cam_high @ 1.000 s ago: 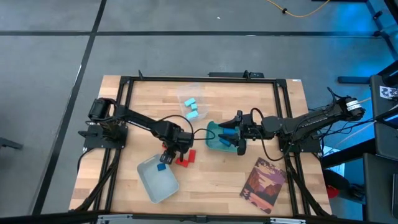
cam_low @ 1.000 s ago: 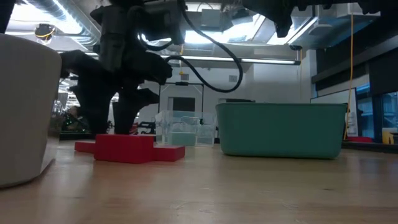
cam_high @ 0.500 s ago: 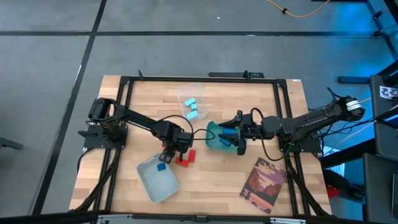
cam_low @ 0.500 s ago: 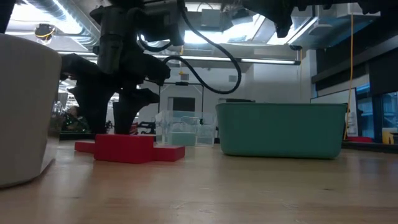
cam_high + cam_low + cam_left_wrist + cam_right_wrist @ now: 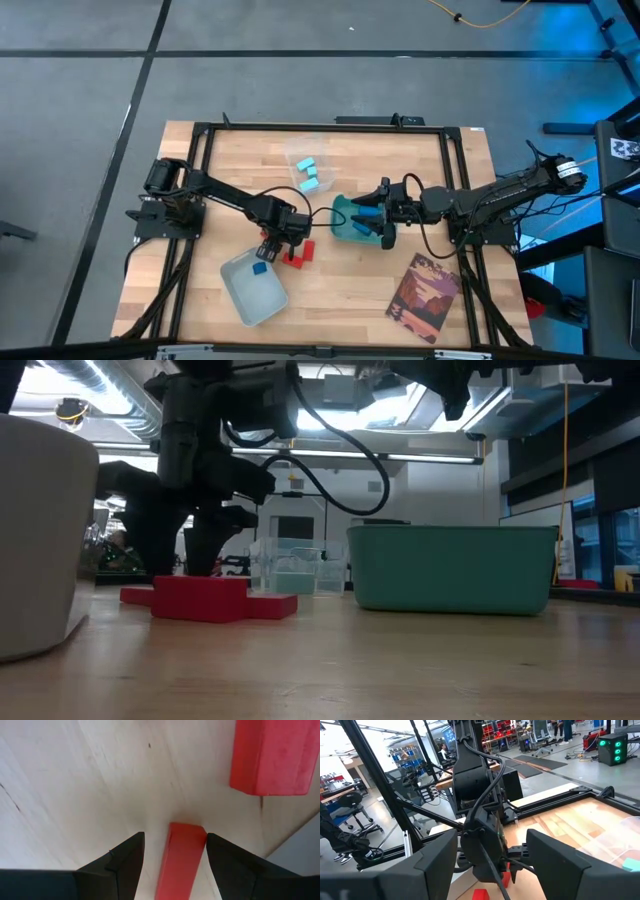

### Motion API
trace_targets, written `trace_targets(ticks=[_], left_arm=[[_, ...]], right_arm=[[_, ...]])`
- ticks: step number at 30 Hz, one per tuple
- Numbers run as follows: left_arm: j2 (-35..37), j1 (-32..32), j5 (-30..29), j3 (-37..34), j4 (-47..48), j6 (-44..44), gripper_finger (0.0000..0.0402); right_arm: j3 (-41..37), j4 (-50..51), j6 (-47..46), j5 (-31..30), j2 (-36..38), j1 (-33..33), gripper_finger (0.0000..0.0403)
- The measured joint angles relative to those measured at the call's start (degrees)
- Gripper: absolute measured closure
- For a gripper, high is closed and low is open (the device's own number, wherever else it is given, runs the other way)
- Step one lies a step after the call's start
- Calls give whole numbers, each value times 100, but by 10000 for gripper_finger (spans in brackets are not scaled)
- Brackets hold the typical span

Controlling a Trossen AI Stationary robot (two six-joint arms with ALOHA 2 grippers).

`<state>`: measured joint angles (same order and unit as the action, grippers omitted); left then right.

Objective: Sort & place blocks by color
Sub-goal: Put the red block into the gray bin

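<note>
Left wrist view shows a red block (image 5: 181, 860) on the wood at bottom center, between the left gripper's (image 5: 175, 856) spread fingers, not clamped. Right gripper (image 5: 385, 222) hovers open and empty above the teal bin (image 5: 347, 230), mid-frame.

You have no readable text, label, brand or number in any of the views. The nearest things to signs are a small black-and-white patterned marker (image 5: 626, 148) on the dark equipment at the right edge of the high view, whose pattern cannot be made out, and the illustrated cover of the book (image 5: 424, 296) at the lower right of the worktop (image 5: 350, 290), where any lettering is too small for you to read.
</note>
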<state>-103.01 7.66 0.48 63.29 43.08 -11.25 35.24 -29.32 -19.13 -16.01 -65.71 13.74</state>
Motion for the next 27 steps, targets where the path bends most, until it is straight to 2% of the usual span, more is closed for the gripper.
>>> trace_targets(ticks=[18, 27], left_arm=[[0, -15, 68, 0, 55, 258, 195], [-225, 2, 54, 11, 101, 326, 195]], right_arm=[[0, -4, 4, -3, 0, 0, 162], [1, -79, 6, -9, 0, 0, 162]])
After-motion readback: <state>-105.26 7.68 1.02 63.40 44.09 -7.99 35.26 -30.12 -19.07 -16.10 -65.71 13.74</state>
